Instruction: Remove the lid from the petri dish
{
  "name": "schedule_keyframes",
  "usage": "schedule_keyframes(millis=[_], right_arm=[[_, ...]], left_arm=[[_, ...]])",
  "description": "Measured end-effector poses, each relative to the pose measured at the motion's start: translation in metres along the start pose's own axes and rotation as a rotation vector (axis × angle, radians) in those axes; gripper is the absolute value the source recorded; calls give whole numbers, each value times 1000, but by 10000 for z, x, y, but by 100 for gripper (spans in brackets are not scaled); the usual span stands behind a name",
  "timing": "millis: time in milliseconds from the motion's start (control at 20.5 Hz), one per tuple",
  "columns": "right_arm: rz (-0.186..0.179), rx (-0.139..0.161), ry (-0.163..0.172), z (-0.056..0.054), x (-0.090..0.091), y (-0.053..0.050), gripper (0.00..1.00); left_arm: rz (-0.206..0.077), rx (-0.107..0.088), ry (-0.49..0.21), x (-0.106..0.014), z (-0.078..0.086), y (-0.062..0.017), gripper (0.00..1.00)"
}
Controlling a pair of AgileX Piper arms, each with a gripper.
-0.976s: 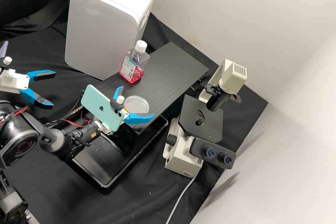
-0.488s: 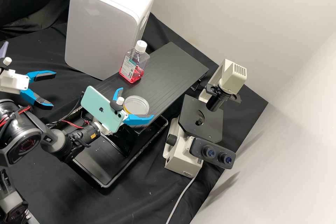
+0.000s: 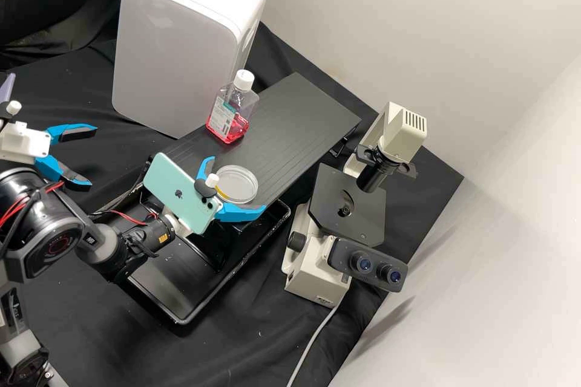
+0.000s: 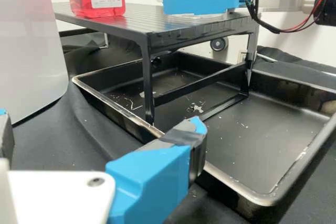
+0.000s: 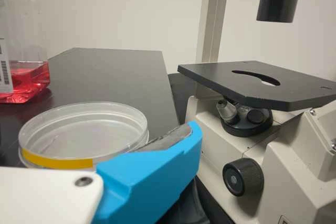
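Task item: petri dish (image 3: 237,184), clear and round, flat on the raised black platform (image 3: 302,115), near the platform corner closest to the microscope (image 3: 330,254).
Lid: lid (image 5: 84,123) seated on the dish and level. A yellow band (image 5: 55,162) runs round the side wall below the lid rim.
Right end effector: right end effector (image 3: 235,188) level with the platform top, blue fingers spread, one on each side of the dish. In the right wrist view one finger (image 5: 157,174) lies just beside the dish wall; whether it touches cannot be told.
Left end effector: left end effector (image 3: 91,155) over the desk (image 3: 272,326), well apart from the dish and off to the side of the white cabinet (image 3: 181,36). Fingers spread, nothing between them. In its wrist view it sits low, facing the tray (image 4: 273,140) and the platform legs.
Platform: stands inside the shallow black tray; pale specks lie scattered on the tray floor.
Flask: flask (image 3: 232,110) with a white cap and red liquid in its lower part, upright on the platform at the end near the white cabinet, apart from the dish.
Microscope: beige body, black stage, binocular eyepieces, on the desk just beside the tray.
Desk: covered in black cloth.
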Motion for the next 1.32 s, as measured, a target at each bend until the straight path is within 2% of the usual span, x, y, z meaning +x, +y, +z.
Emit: schedule_keyframes(millis=[146,439,488,634,683,1024,1317], right_arm=[[5,0,-2,7,0,10,100],[17,0,10,-4,0,21,100],[17,0,10,-4,0,21,100],[17,0,10,-4,0,21,100],[17,0,10,-4,0,21,0],[18,0,11,-5,0,22,0],[18,0,11,-4,0,23,0]], left_arm=[[-11,0,3,6,-3,-25,100],[-11,0,3,6,-3,-25,100],[-11,6,3,6,0,-25,100],[-11,7,3,6,0,-25,100],[-11,7,3,6,0,-25,100],[-6,0,18,6,-11,-23,100],[-8,1,12,6,4,-27,100]])
